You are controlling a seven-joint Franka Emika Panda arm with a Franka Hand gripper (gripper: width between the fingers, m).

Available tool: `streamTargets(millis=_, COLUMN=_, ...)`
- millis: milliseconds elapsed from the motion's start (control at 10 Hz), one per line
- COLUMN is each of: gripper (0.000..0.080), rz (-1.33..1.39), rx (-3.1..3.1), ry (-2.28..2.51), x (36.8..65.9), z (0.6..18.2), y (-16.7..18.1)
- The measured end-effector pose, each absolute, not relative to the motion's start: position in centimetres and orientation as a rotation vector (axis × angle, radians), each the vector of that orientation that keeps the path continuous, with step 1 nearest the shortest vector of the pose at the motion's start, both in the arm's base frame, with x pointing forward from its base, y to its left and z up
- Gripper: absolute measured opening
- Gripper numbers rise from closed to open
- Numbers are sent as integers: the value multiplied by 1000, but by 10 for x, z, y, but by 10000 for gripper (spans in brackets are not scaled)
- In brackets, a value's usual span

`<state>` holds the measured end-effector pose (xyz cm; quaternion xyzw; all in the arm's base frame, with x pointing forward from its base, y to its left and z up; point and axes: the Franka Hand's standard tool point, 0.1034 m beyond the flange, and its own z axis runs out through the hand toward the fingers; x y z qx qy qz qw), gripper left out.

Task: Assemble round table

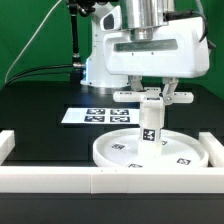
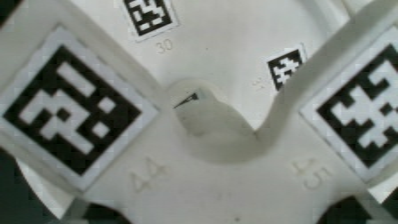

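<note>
1. Your claw (image 1: pixel 151 98) straddles the cross base (image 2: pixel 169 160) atop the leg (image 1: pixel 150 127), clenched.
2. Leg upright on the disc (image 1: pixel 113 152) centre, likely for screwing in; marker board (image 1: pixel 95 115) at 10 o'clock.

One disc (image 1: pixel 108 151), one leg (image 1: pixel 150 128), one cross base (image 2: pixel 169 80), one marker board (image 1: pixel 95 115).

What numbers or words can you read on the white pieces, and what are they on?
"30": on the round disc.
"44": faint, on one arm of the cross base.
"45": faint, on another arm of the cross base.
In the exterior view, any print is too small to read.
There are no words or brand names.
</note>
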<state>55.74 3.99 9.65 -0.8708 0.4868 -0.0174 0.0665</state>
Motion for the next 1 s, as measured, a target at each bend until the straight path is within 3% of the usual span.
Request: streamTargets(millis=1000, gripper=452, rz=10, rx=-1895, ry=2322, x=559, z=96, y=40)
